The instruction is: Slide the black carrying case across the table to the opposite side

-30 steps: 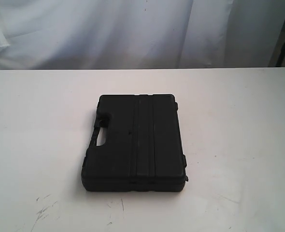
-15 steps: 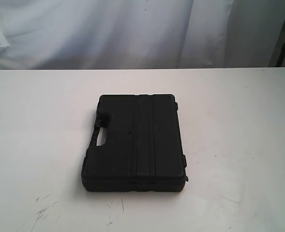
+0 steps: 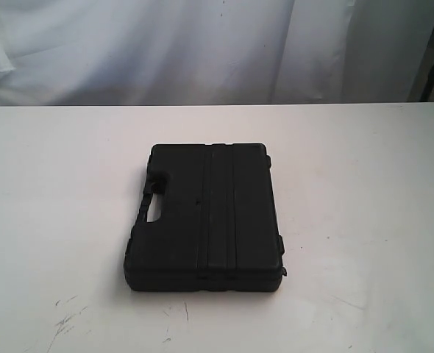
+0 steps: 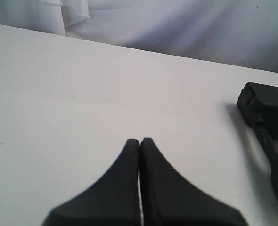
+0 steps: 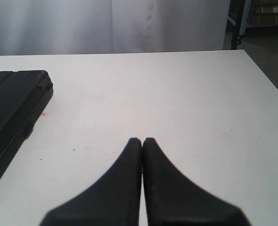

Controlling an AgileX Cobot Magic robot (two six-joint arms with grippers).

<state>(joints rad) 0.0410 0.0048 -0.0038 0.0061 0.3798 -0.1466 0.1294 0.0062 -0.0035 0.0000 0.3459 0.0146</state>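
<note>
A black carrying case (image 3: 206,217) lies flat near the middle of the white table (image 3: 364,191), its handle cut-out facing left in the exterior view. Neither arm shows in that view. In the left wrist view my left gripper (image 4: 140,141) is shut with nothing in it, over bare table, and a corner of the case (image 4: 266,122) lies apart from it at the frame's edge. My right gripper (image 5: 142,140) is also shut and empty, with the case (image 5: 14,103) well off to one side, not touching.
Dark scuff marks (image 3: 66,320) mark the table near its front left. White curtains (image 3: 202,44) hang behind the far edge. The table's right edge (image 5: 266,75) shows in the right wrist view, with a dark stand (image 5: 235,23) beyond it.
</note>
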